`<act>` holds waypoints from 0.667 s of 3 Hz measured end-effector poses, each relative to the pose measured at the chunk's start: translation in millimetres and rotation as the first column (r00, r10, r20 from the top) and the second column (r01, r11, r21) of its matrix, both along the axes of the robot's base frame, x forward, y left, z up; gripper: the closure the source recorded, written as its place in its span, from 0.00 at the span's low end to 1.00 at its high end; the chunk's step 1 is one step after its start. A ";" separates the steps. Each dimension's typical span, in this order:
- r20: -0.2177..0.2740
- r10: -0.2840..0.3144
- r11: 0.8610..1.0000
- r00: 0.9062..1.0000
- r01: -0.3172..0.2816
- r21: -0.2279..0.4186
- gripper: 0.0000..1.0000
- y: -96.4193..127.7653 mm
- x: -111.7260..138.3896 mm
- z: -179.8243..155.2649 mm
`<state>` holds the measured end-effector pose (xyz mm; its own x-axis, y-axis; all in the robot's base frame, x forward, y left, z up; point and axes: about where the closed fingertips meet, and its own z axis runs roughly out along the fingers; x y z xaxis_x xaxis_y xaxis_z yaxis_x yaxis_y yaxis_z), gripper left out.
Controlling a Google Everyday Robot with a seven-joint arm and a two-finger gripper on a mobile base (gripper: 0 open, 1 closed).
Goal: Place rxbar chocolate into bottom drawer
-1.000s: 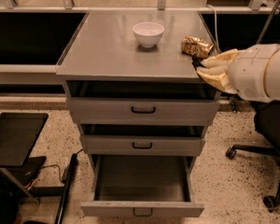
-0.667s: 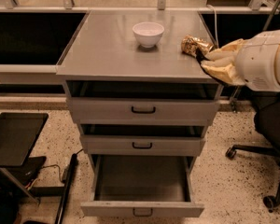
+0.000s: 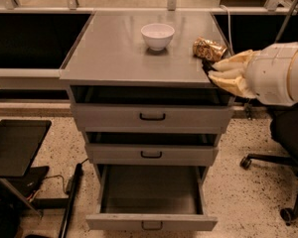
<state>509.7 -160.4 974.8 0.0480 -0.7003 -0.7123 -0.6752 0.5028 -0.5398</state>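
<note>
The rxbar chocolate (image 3: 206, 65) shows only as a small dark sliver at the right edge of the grey cabinet top (image 3: 114, 53); the rest of it is hidden by my gripper. My gripper (image 3: 219, 72), tan with a white wrist, reaches in from the right at cabinet-top height and is holding the bar's near end. The bottom drawer (image 3: 151, 222) is pulled fully out below, and its inside looks bare. The gripper is well above and to the right of it.
A white bowl (image 3: 157, 35) stands at the middle back of the top. A crinkled gold snack bag (image 3: 209, 48) lies just behind the bar. The two upper drawers (image 3: 152, 117) are slightly ajar. An office chair (image 3: 288, 148) stands at right, and a black stand (image 3: 15, 145) and cables at lower left.
The gripper pulled slightly right from the cabinet edge, then came back left with the bar. Bowl, bag and drawers have not moved.
</note>
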 end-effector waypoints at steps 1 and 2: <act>-0.043 0.072 0.990 0.996 -0.066 0.126 1.00 16.8 -4.2 -70.6; -0.145 0.125 0.970 0.982 -0.090 0.226 1.00 36.1 -7.2 -171.1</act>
<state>502.6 -124.3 803.7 -0.0100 -0.5244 -0.8514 -0.7988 0.5163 -0.3086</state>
